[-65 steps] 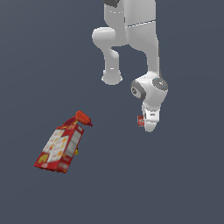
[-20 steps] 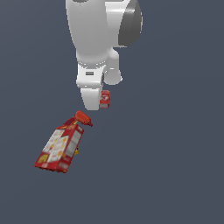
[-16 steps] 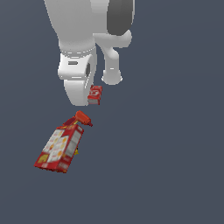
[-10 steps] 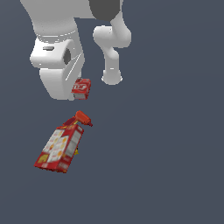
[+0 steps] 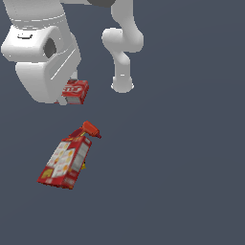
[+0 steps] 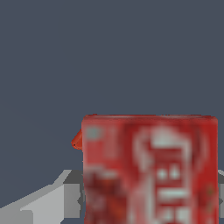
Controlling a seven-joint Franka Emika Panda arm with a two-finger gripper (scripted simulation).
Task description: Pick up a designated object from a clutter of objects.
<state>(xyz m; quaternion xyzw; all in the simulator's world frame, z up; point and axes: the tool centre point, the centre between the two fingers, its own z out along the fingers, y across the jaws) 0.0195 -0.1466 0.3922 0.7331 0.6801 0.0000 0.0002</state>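
The small red box (image 5: pixel 75 91) sits high at the exterior view's left, tucked against the underside of the arm's bulky white wrist link, well apart from the rest of the clutter. No shadow or contact with the grey tabletop (image 5: pixel 182 172) can be made out beneath it, so it reads as lifted clear, though the flat render gives little to confirm height. In the wrist view the same box (image 6: pixel 148 168) fills the near field, its white logo patch blurred, with a grey finger (image 6: pixel 48 201) showing beside one edge. That closeness to the camera suggests the gripper (image 5: pixel 67 98) is closed on the box; the far finger shows only in part at the box's other edge, so the grip itself is a judgement, not something plainly visible.

Nearer in the exterior view lies the large printed carton (image 5: pixel 64 162), flat on its side and angled, with the red-capped bottle (image 5: pixel 90 129) touching its far end. Both lie undisturbed on the surface, which fits a pick made away from them so nothing gets dragged along.

The task appears essentially complete: the designated item is separated and held. The main risk now is slippage, since a thin flat box pinched near one edge can pivot between the fingers.
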